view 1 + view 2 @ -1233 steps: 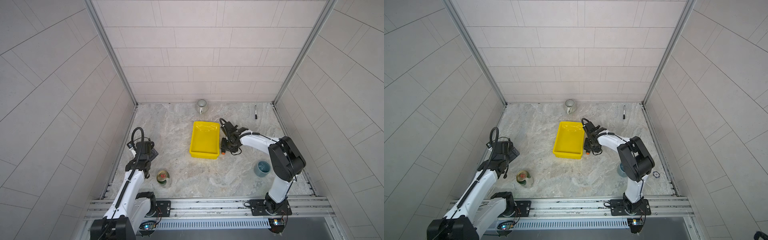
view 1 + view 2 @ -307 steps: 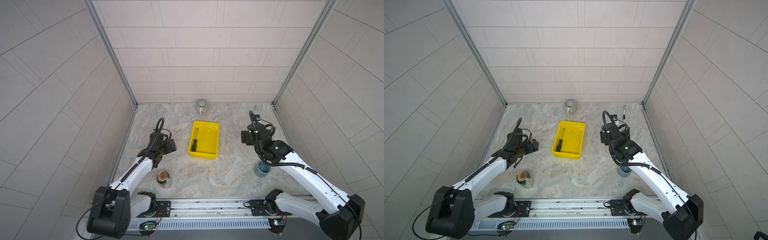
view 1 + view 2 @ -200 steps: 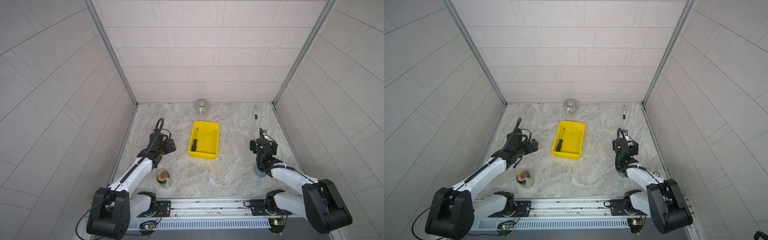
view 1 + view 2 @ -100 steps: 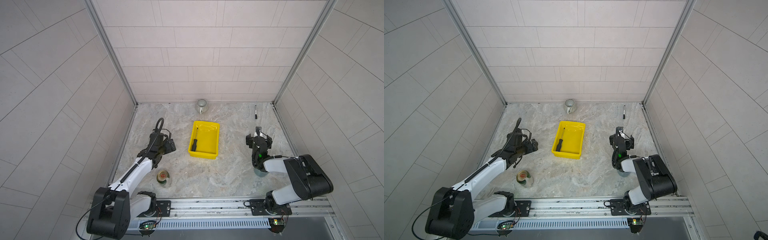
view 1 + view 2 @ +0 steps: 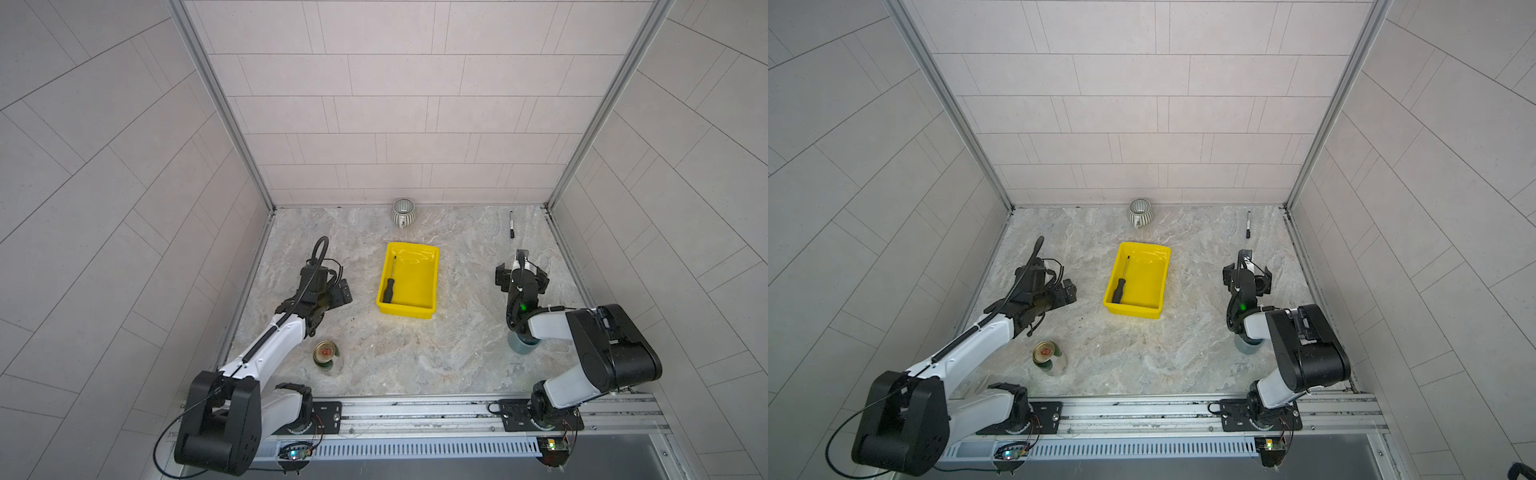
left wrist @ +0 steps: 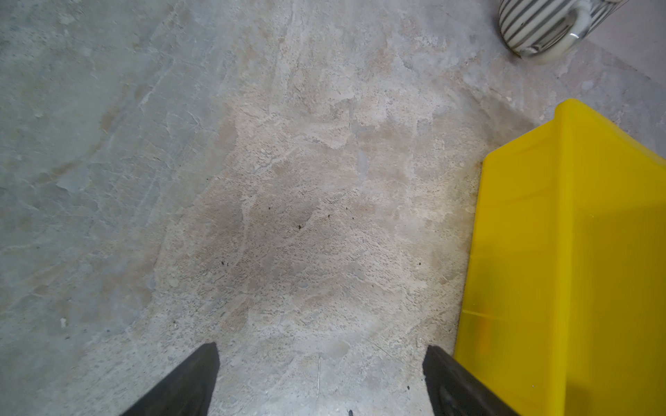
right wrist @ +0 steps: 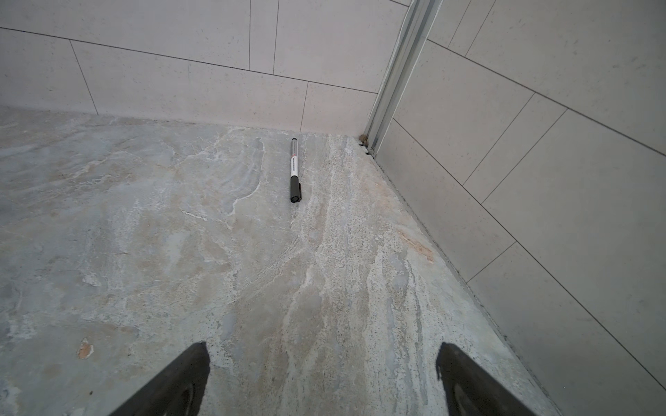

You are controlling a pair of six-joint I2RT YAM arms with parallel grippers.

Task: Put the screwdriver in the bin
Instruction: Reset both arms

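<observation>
In both top views the screwdriver lay inside the bin. It was flat on the yellow floor, along the side nearer the left arm. Its black handle pointed toward the robot and its thin shaft pointed toward the back wall. Nothing was holding it.

The bin sat in the middle of the stone table.

The left gripper was low over the table, near the bin but apart from it. In the left wrist view its two fingers were spread wide, with only bare table between them. The bin's yellow wall was just beside one finger.

The right gripper was well apart from the bin, over by the right wall. Its fingers were wide apart too and held nothing. A black marker lay ahead of it, near the back corner.

A striped mug stood by the back wall, behind the bin. A blue-green cup sat under the right arm, mostly hidden. A small round thing with a gold top stood by the left arm. It may have been a can, but it was too small to tell.
</observation>
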